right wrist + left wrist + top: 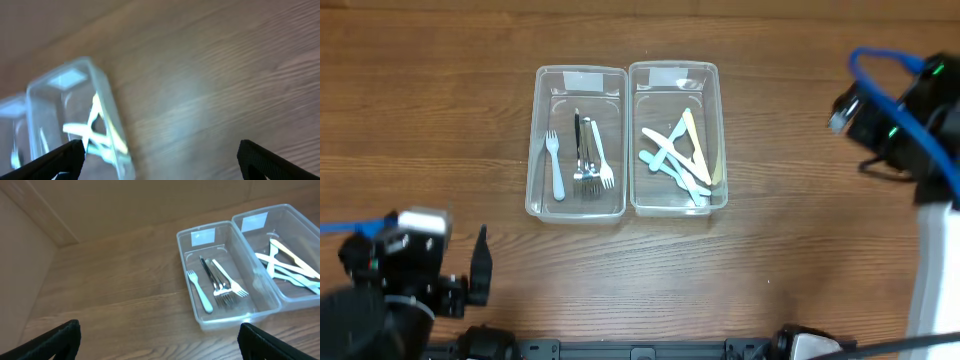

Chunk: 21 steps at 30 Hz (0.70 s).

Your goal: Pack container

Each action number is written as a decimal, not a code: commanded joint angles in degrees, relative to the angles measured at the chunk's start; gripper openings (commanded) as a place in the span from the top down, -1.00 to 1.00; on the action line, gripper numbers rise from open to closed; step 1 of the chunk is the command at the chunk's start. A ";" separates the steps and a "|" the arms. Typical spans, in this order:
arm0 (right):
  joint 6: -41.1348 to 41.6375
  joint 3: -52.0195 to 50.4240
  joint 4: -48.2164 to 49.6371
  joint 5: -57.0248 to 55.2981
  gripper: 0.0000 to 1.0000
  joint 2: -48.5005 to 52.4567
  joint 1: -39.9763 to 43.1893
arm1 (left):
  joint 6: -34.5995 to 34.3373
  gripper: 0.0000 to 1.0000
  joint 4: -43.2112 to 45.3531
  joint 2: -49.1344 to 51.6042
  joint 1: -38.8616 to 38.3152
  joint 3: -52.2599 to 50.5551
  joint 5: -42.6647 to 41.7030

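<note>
Black fingers [57, 339] of the left end effector [160, 345] are seen spread wide over the near left corner of the worktop [440, 120], with nothing held between them. The right end effector [160, 162] is likewise spread and empty, held above the right edge. Two clear tubs are set touching side by side, midway between the left and right edges and toward the far edge. Forks [582, 160] are laid lengthwise in the left container [580, 70]; pale plastic cutlery [678, 155] is heaped crosswise in the right container [675, 68]. No loose piece is seen on the bare wood, so packing is judged far along. Should a piece need shifting, a descent from straight above is advised, with the jaws set across one handle and kept off the thin walls, so that neighbouring pieces are not dragged.
</note>
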<state>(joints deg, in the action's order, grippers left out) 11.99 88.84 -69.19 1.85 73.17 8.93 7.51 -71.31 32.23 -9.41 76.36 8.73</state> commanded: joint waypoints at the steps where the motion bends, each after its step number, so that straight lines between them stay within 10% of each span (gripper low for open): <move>1: 2.19 -10.75 1.18 -7.43 -1.00 -10.51 -7.54 | -0.50 -1.00 0.11 -7.39 -0.33 -5.73 -1.29; 11: 9.38 -28.83 -1.07 -10.43 -1.00 -37.07 -15.67 | -1.27 -1.00 -0.96 -29.49 -0.37 -18.16 -5.33; 21: 9.29 -28.83 -0.31 -11.26 -1.00 -39.23 -15.67 | -1.29 -1.00 -0.48 -31.89 -0.37 -18.84 -5.38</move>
<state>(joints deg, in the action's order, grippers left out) 20.95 60.20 -70.02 -8.27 33.98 -6.46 6.57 -72.18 0.54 -9.41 58.00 4.47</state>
